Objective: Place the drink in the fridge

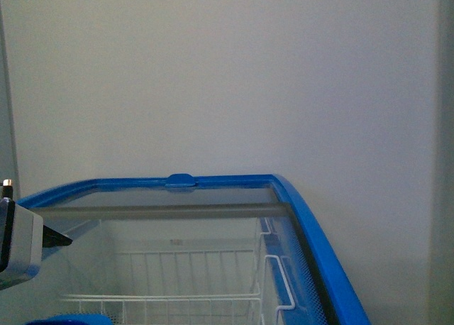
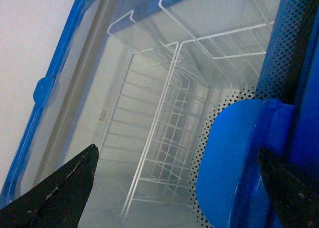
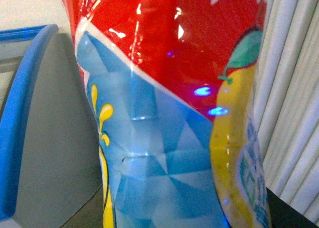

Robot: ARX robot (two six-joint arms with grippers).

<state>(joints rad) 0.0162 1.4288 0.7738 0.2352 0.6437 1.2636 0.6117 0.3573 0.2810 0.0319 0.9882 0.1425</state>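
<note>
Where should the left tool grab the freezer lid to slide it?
Grip the rounded blue handle at the lid's dotted edge. It stands proud of the glass and sits between the open fingers of the left tool, so coming straight down from above and closing across it looks best.

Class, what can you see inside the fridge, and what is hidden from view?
Inside the fridge hang white wire baskets, with nothing visible in them, over a pale floor. Its glass lid covers the far end; the near end lies outside the pictures.

Front and left wrist see the fridge (image 1: 181, 181); right, the drink (image 3: 164, 113) close.
</note>
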